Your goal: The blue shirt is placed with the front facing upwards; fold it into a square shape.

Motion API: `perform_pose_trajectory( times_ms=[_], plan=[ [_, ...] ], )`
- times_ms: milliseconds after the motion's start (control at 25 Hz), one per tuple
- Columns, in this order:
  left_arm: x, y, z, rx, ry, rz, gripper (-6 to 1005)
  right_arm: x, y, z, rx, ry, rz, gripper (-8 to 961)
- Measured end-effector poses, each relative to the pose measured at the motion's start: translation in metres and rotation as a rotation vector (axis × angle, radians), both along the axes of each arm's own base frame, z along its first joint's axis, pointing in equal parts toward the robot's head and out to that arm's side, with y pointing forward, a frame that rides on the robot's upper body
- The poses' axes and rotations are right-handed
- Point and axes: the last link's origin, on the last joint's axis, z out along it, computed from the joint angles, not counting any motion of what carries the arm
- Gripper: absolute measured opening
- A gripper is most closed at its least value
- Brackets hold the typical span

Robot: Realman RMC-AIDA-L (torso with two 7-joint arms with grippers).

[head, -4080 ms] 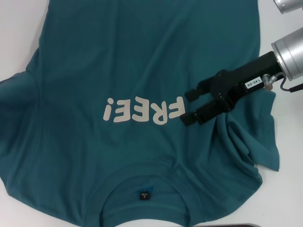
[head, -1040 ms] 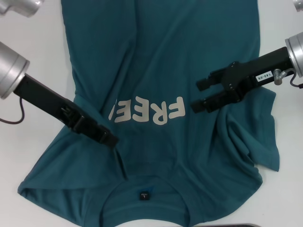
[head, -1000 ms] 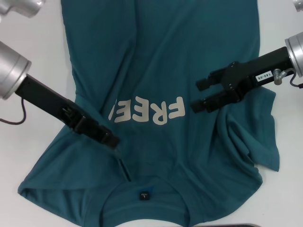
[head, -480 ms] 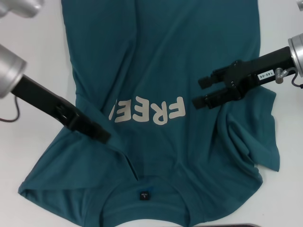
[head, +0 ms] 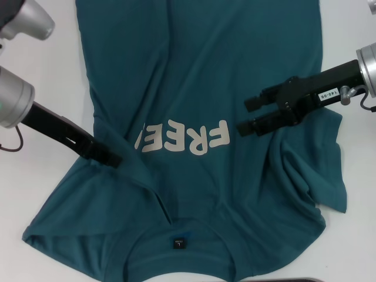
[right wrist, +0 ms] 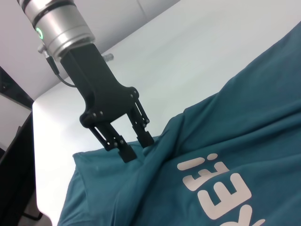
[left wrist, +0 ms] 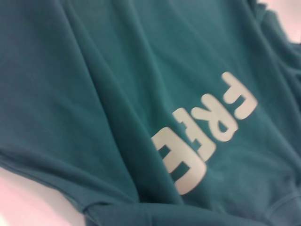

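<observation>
I see my left gripper (head: 113, 158) at the blue shirt (head: 205, 70)'s left edge, fingers (right wrist: 127, 153) slightly parted and empty, tips touching a raised fold. My right gripper (head: 249, 114) hovers beside the "FREE" lettering (head: 182, 138), fingers open, holding nothing. The shirt lies front up on the white desk (head: 41, 88). Since half a second ago, the left gripper has pulled back outward.

Creased blue shirt (left wrist: 117, 84) fills the frame; white letters (left wrist: 202, 132) at lower right, apparently "FREE", run diagonally, partly folded under.
</observation>
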Motion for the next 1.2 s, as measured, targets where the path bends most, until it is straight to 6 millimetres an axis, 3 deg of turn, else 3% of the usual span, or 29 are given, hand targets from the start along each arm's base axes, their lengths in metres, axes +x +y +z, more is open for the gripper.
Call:
perform_pose_trajectory(
  times_ms=[600, 960, 1200],
  plan=[
    [-0.003, 0.016, 0.01, 0.095, 0.027, -0.098, 503, -0.001, 0.001, 0.001, 0.006, 0.009, -0.011, 849],
    [-0.016, 0.025, 0.021, 0.147, 0.08, -0.107, 566, 0.0, 0.002, 0.0, 0.011, 0.008, -0.013, 849],
    [-0.021, 0.024, 0.015, 0.128, 0.115, -0.115, 562, -0.001, 0.001, -0.001, 0.009, 0.009, -0.012, 849]
  ],
)
